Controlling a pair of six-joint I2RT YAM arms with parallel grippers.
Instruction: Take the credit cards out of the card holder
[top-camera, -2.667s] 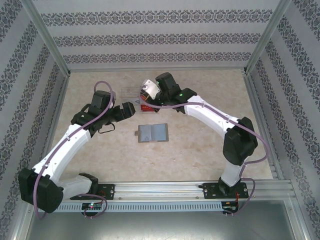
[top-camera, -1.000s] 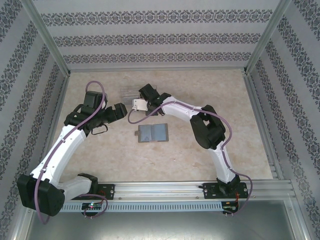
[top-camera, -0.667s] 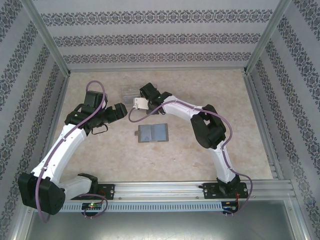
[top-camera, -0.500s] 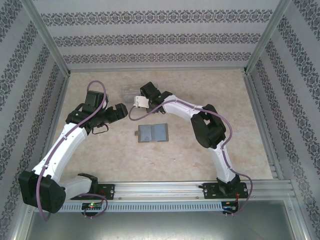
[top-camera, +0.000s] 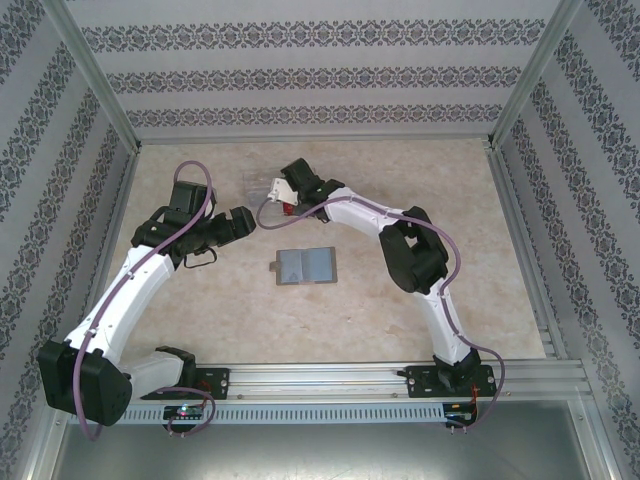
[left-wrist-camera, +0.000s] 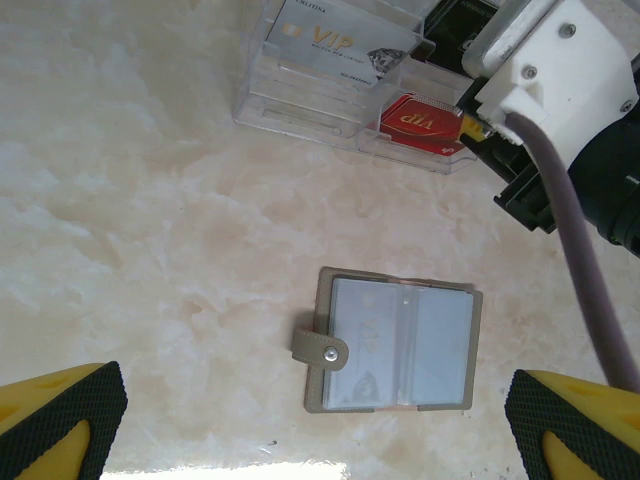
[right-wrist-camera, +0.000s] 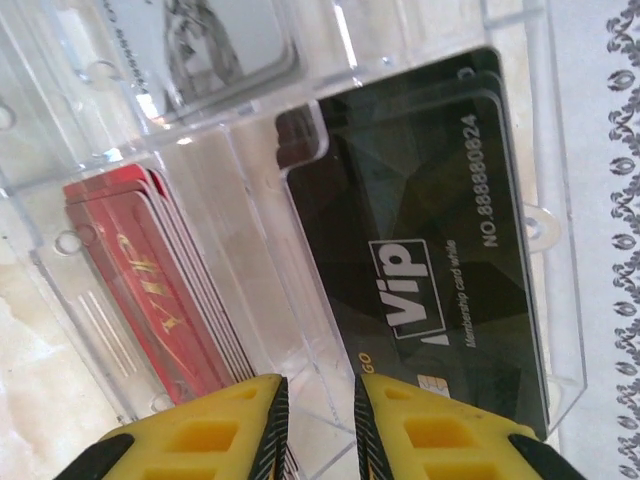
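Right gripper (right-wrist-camera: 320, 420) over tray (right-wrist-camera: 555, 120) of colour-sorted credit cards (right-wrist-camera: 420, 250), jaws slightly apart, empty; left gripper (left-wrist-camera: 320, 425) wide open, ready at card holder (left-wrist-camera: 395, 340).

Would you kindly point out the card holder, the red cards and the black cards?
card holder (left-wrist-camera: 395, 342): left wrist view, on its blue-grey inner slots.
red cards (right-wrist-camera: 140, 262): right wrist view, on the front card's face.
black cards (right-wrist-camera: 420, 250): right wrist view, on the top card's face.
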